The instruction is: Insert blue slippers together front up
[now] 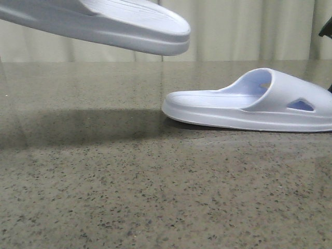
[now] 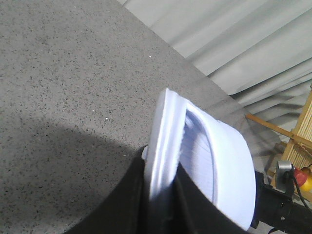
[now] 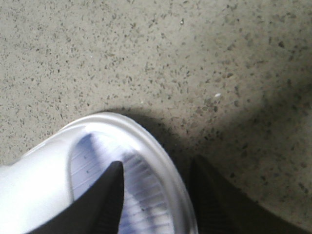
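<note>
One pale blue slipper (image 1: 119, 23) hangs in the air at the upper left of the front view, sole down and tilted. My left gripper (image 2: 161, 165) is shut on its side rim (image 2: 163, 131), with black fingers (image 2: 131, 195) on both sides of it. The other blue slipper (image 1: 249, 101) lies flat on the table at the right, with its strap to the right. My right gripper (image 3: 156, 163) is open and straddles its rounded rim (image 3: 161, 151). One finger (image 3: 109, 195) is over the ribbed footbed and the other finger (image 3: 214, 195) is outside. Neither finger visibly presses the rim.
The speckled stone table (image 1: 129, 192) spreads across the front and left. Pale curtains (image 1: 244, 28) hang behind it. In the left wrist view, a wooden frame (image 2: 297, 136) and a red button (image 2: 304, 178) show beyond the table's edge. A dark arm part (image 1: 327, 28) shows at the right edge.
</note>
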You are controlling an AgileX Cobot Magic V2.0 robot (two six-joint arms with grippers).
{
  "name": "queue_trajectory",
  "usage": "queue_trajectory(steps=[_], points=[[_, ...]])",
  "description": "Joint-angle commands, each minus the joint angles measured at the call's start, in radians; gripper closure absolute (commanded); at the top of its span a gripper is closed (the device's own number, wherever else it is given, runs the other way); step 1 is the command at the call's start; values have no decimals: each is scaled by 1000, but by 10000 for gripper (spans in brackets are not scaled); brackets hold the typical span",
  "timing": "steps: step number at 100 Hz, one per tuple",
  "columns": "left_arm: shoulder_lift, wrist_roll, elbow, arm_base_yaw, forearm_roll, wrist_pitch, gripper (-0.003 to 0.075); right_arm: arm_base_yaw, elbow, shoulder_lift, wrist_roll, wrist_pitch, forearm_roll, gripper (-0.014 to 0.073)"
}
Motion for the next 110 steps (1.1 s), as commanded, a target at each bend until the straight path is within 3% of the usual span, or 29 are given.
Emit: queue_trajectory(steps=[1, 8, 44, 72, 110], points=[[-2, -6, -39, -9, -54, -41, 694, 0, -17, -8, -3, 10, 7, 340], [-2, -6, -39, -9, -54, -42, 694, 0, -17, -8, -5, 9, 7, 369], [-2, -6, -39, -9, -54, -42, 694, 0, -17, -8, -33, -27, 7, 701], [-2, -6, -39, -9, -56, -42, 694, 0, -19, -61, -33, -137, 41, 701], [-2, -6, -39, -9, -58, -40, 694, 0, -56, -281, -33, -296, 62, 701]])
